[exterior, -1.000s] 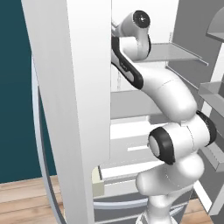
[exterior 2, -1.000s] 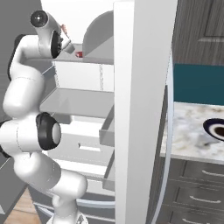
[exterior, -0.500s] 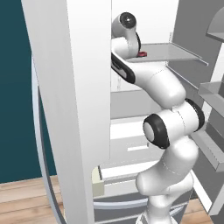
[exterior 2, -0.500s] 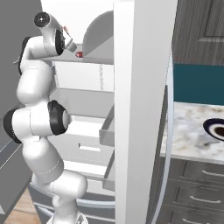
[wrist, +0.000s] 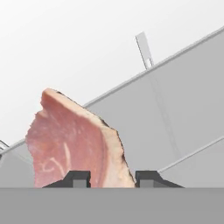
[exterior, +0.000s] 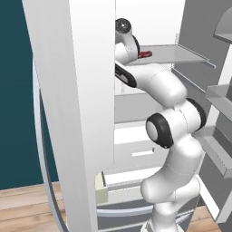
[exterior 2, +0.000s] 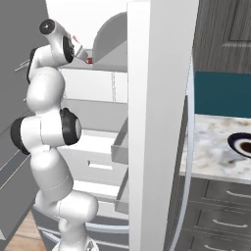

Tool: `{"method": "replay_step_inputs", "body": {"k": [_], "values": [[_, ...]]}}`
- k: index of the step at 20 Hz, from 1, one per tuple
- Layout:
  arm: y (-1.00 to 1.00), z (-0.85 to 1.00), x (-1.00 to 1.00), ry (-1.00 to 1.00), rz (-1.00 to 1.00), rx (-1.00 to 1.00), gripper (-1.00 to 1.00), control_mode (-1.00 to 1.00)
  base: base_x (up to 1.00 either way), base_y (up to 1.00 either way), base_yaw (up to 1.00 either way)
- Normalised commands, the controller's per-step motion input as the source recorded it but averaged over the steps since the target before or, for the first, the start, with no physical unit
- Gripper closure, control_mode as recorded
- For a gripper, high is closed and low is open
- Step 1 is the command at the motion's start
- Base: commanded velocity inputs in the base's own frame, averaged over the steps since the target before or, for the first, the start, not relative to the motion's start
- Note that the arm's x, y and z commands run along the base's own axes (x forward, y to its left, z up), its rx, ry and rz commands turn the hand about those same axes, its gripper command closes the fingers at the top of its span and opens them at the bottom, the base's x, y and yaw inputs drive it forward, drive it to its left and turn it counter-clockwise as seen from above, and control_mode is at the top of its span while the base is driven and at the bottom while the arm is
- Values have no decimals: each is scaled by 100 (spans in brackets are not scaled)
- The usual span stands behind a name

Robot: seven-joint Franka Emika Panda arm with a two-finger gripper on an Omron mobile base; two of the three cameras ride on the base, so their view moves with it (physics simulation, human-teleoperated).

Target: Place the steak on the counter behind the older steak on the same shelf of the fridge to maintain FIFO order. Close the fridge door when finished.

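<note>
The two-finger gripper (wrist: 108, 177) is clamped tight on the thick pale pink steak chunk (wrist: 74, 144). It's up inside the tall grey fridge (exterior: 77, 113), over the upper pale grey shelf (exterior: 174, 54), where the flat dark red steak (exterior: 145, 54) lies.

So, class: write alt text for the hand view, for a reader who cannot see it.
A pale pink steak with a paler rim is clamped in the gripper, whose dark fingertips rise at the bottom. Behind it slant a grey shelf and the fridge's white interior.
</note>
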Motion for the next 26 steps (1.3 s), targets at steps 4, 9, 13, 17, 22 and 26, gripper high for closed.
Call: {"method": "replay_step_inputs", "body": {"k": [4,9,13,17,22,26], "values": [[7,-26,35,3,0,-8,100,-100,0,0,0],[7,-27,24,3,0,-8,-100,-100,0,0,0],[5,-23,8,0,0,-6,-100,-100,0,0,0],[0,-10,1,-2,0,-2,-100,-100,0,0,0],[0,12,-56,-16,0,0,-100,-100,0,0,0],[0,22,-100,-8,0,0,-100,-100,0,0,0]]}}
